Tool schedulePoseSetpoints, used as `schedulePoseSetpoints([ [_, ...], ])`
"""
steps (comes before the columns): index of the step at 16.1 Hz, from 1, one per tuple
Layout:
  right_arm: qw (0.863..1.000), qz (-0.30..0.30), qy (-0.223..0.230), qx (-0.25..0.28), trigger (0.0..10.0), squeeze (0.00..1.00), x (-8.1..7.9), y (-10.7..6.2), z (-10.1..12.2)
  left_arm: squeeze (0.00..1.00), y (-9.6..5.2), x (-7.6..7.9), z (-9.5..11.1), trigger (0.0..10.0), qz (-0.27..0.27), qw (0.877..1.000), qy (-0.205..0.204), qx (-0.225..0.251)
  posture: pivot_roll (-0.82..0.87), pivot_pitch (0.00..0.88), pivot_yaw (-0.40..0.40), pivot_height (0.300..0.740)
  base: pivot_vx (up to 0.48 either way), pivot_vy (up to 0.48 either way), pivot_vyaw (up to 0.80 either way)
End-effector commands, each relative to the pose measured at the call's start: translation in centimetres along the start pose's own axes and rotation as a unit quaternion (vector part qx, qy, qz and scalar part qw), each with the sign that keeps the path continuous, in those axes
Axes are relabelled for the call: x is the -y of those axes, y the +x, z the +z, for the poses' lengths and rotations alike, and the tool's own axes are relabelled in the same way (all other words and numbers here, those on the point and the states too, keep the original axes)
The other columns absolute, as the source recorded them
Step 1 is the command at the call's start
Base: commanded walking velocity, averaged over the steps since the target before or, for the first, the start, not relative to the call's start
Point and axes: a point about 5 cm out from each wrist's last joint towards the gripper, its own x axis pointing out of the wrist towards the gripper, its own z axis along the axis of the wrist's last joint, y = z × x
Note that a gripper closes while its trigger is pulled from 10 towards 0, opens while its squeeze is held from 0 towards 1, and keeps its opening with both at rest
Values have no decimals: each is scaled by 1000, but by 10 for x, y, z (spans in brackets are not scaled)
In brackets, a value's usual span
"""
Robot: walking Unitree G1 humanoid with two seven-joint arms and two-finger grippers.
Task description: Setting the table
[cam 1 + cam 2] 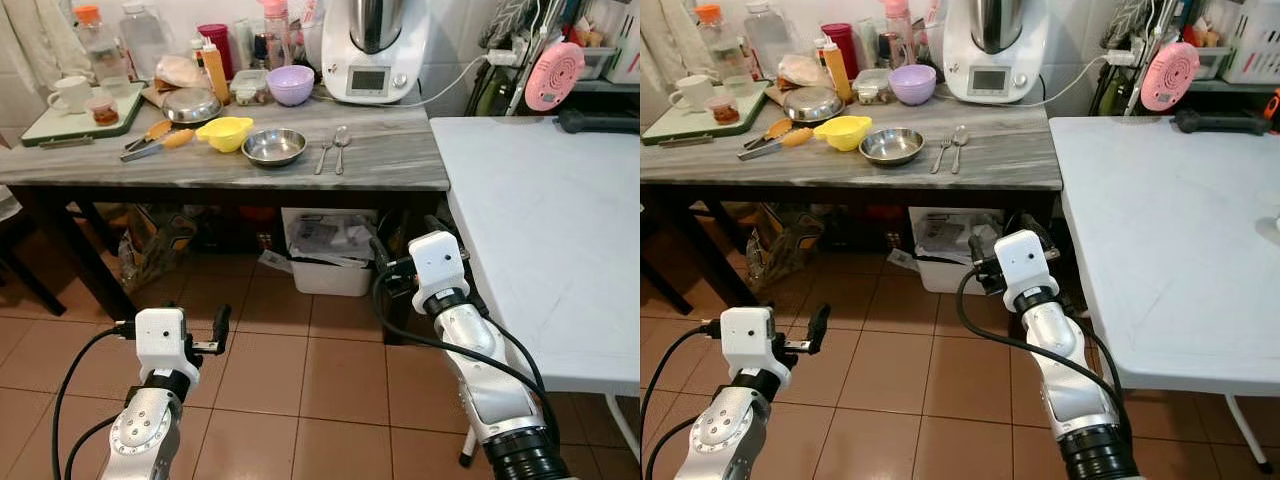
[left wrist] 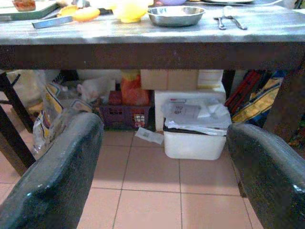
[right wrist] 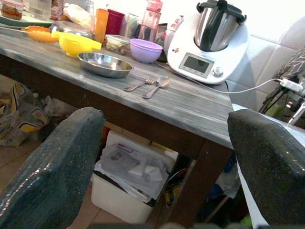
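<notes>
Head stereo pair: high vantage, facing forward and down; both eyes share the grey counter (image 1: 380, 150), white table (image 1: 560, 230) and tiled floor (image 1: 290, 370). Left wrist camera: near countertop level, facing the counter's underside and the white bin (image 2: 193, 140), between its own fingers (image 2: 57, 176). Right wrist camera: higher, angled up across the countertop toward the steel bowl (image 3: 106, 64) and food processor (image 3: 212, 43).

Bare tabletop (image 1: 400, 150) lies right of the spoon (image 1: 341, 140) and fork (image 1: 324, 152); further left, steel bowl (image 1: 274, 146) and yellow bowl (image 1: 225, 132) crowd it — seemingly touching. Behind stands the white appliance (image 1: 375, 45).
</notes>
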Motion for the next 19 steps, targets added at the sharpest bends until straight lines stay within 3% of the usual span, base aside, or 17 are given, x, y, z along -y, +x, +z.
schedulePoseSetpoints([
  [1, 1000, 3, 2, 4, 10000, 0, -2, 3, 2, 0, -1, -1, -3, 10000, 1, 1000, 6, -10, -117, 0, 72, 740, -296, 0, 0],
  [10, 1000, -5, 2, -1, 10000, 0, 0, 1, 0, 0, -1, 0, -5, 10000, -7, 1000, 11, -14, -120, 0, 79, 740, -337, 0, 0],
  [15, 1000, -8, 2, -5, 10000, 0, -1, -1, -2, 0, -5, -2, -5, 10000, -11, 1000, 4, -11, -111, 0, 85, 740, 0, 0, 0],
  [17, 1000, -26, 3, -17, 10000, 0, 5, -2, -6, 0, -6, -1, -5, 10000, -14, 1000, -1, -11, -106, 0, 89, 740, 0, 0, 0],
  [19, 995, -76, 40, -51, 10000, 0, 19, -5, -14, 0, -7, 0, -7, 10000, -6, 1000, 4, -10, -97, 0, 89, 740, 0, 0, 0],
])
